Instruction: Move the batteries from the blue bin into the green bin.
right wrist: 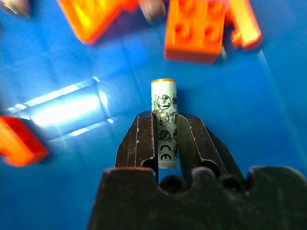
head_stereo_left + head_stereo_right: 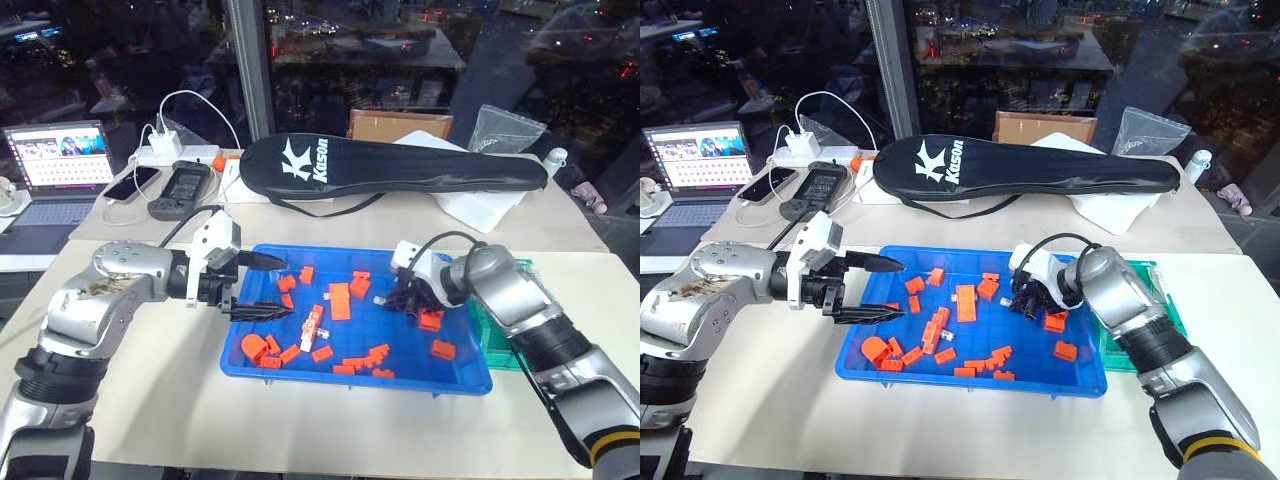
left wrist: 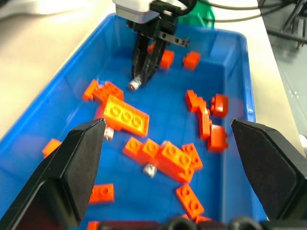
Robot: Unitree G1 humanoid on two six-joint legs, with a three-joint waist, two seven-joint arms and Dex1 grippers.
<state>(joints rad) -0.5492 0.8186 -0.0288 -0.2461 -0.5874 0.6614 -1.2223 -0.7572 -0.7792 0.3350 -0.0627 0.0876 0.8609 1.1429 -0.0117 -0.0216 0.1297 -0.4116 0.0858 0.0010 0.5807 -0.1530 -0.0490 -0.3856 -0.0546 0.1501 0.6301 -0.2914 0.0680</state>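
The blue bin (image 2: 350,372) lies in the middle of the table, strewn with orange bricks. My right gripper (image 1: 165,117) is shut on a battery (image 1: 164,100), a white cylinder with dark markings and an orange end, held just above the bin floor on its right side (image 2: 392,300). Another battery (image 2: 313,320) lies among the bricks near the bin's middle. The left gripper (image 2: 287,289) hangs open over the bin's left edge, nothing between its fingers. The green bin (image 2: 1140,310) stands against the blue bin's right side, partly hidden by my right arm.
Orange bricks (image 3: 125,114) lie scattered through the blue bin. Behind it on the table lie a black racket bag (image 2: 390,170), a laptop (image 2: 60,165), a power strip with cables (image 2: 165,152) and a phone (image 2: 132,183).
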